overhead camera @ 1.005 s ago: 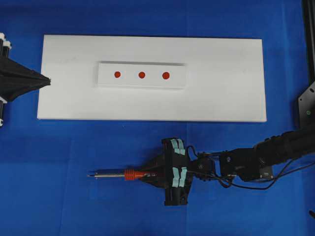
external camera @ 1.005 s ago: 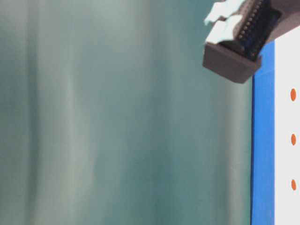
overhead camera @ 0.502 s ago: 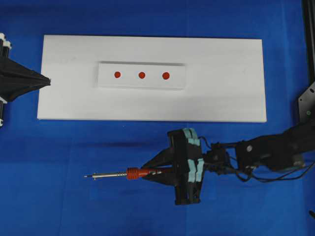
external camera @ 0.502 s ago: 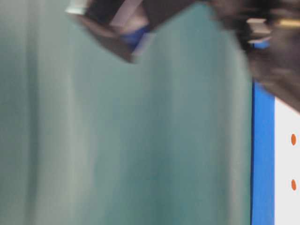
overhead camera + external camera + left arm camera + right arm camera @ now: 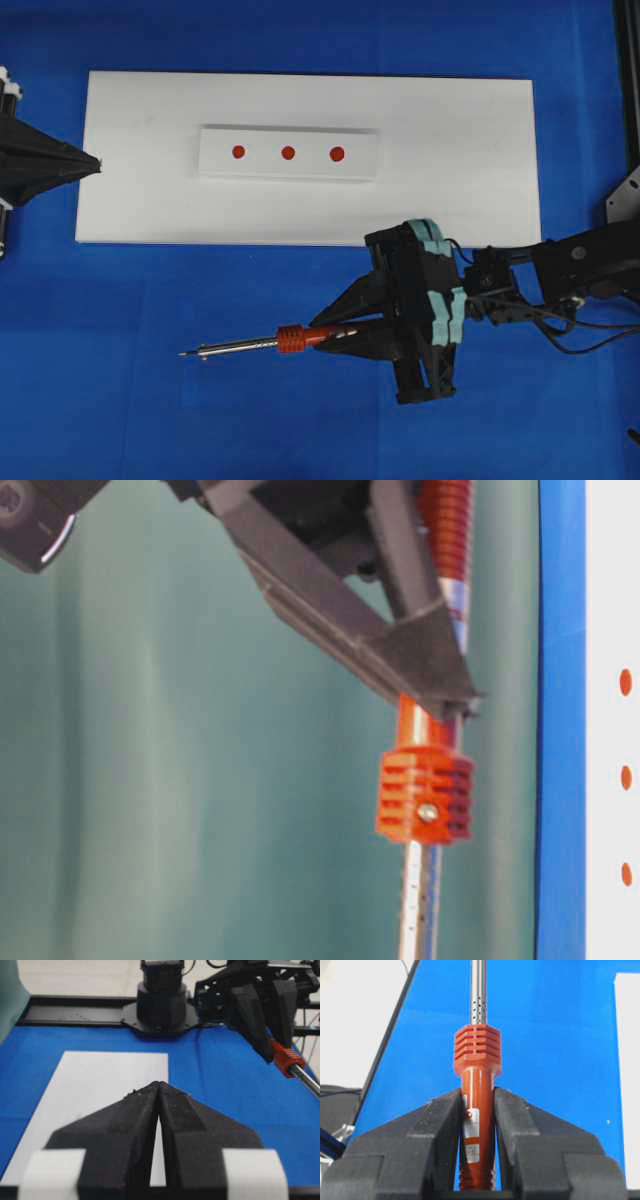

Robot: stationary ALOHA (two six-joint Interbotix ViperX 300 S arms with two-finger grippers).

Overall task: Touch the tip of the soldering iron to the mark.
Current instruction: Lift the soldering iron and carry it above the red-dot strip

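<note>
The left gripper (image 5: 92,163) is seen at the left edge of the overhead view, its black fingers (image 5: 140,1110) pressed together into a point with nothing between them, the tip lying over the left short edge of the white board (image 5: 460,200). The board is laid on the blue tabletop (image 5: 150,420), toward its far edge, long side running left to right. A smaller white strip (image 5: 360,165) is set on the board, left of the board's centre, carrying three red marks (image 5: 288,153) in a row, evenly spaced. Below the board's near edge, over bare blue tabletop, the soldering iron (image 5: 290,340) is held roughly level, its thin tip pointing left, silver shaft slightly angled, red-orange ribbed collar just left of the jaws. The tip is clear of the tabletop. The iron is well apart from the marks, none touched. The right gripper (image 5: 345,330) is clamped on the orange handle, seen clearly in the right wrist view with both black fingers (image 5: 440,1125) pressed against the handle's sides just behind the ribbed collar (image 5: 477,1047). The right arm (image 5: 570,270) is extended in from the right edge of the tabletop, black cables (image 5: 580,335) trailing beside it.
</note>
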